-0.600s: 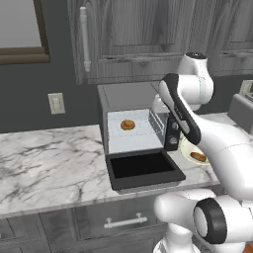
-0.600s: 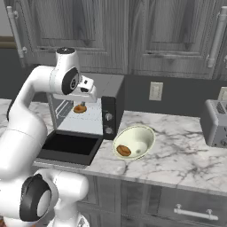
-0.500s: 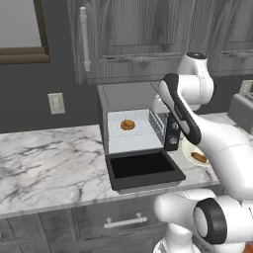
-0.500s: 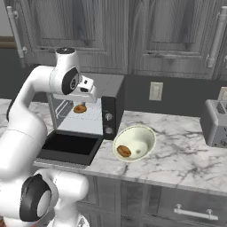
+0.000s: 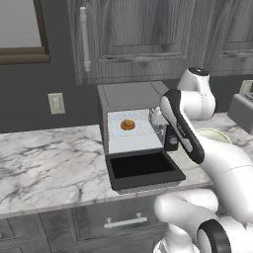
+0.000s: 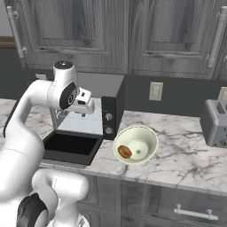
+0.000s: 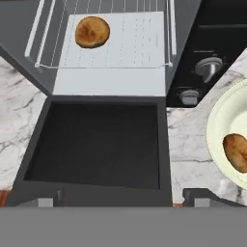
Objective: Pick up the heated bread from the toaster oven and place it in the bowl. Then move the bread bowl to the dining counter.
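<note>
The marble counter (image 5: 44,163) carries the toaster oven (image 5: 129,123), its black door (image 5: 143,170) dropped flat toward me, and just to its right the bowl (image 6: 135,144), which already holds a darker brown bread piece (image 6: 125,151). The white arm reaches in over the open door; its gripper (image 7: 125,200) hangs above the door's front edge, jaws spread wide and empty, with both fingertips (image 7: 47,201) low in the hand view. From there the heated bread (image 7: 92,32) lies ahead and deeper in, toward the left rear of the wire rack (image 7: 103,38), well apart from the fingers. I'd judge the next move is a forward reach into the cavity, shading left. The bun is small, round, flat and golden-orange, with no long axis to align on.
</note>
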